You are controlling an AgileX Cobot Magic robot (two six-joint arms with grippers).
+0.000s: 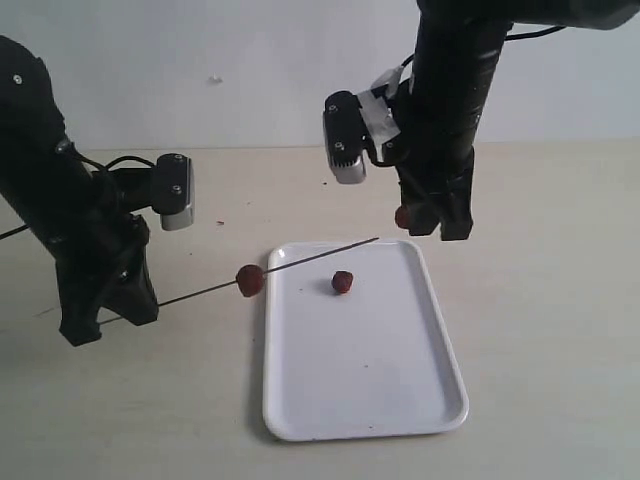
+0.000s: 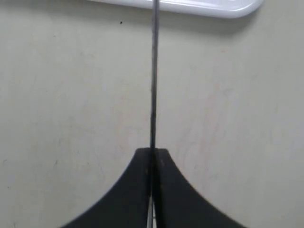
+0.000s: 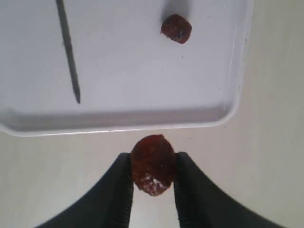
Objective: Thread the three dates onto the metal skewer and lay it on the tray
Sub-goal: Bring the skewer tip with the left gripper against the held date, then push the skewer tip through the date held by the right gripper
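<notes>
1. My left pincer [image 1: 108, 318] [image 2: 152, 156] is closed narrow on one end of the metal skewer [image 1: 310, 257] [image 2: 153, 71] [image 3: 69, 52]. In the left wrist view the two black jaws meet with only the thin rod between them.
2. From that grip the skewer runs out over the worktop [image 1: 550, 300] and crosses the tray [image 1: 365, 435] [image 2: 209, 7] [image 3: 118, 118] at its far left corner. Its free tip ends over the far part of the tray. I cannot tell how high above the white surface it stands.
3. One threaded date [image 1: 250, 281] sits on the rod, just outside the tray's left long edge, near that same corner. My left wrist view cuts the skewer off at the tray's rim, so it does not show this date.
4. My right pincer [image 1: 415, 222] [image 3: 153, 164] is part-way closed on the held date [image 1: 402, 216] [image 3: 152, 171], one jaw pressed to each side of it. It hangs just beyond the tray's right long edge, toward the far corner. In the exterior view a black finger covers most of it and only a reddish sliver shows.
5. The loose date [image 1: 342, 282] [image 3: 176, 28] lies on the tray, in its far part, apart from the skewer's tip.
6. If the grey camera housings [image 1: 345, 150] by my wrists carry any lettering, it is too small to read.
</notes>
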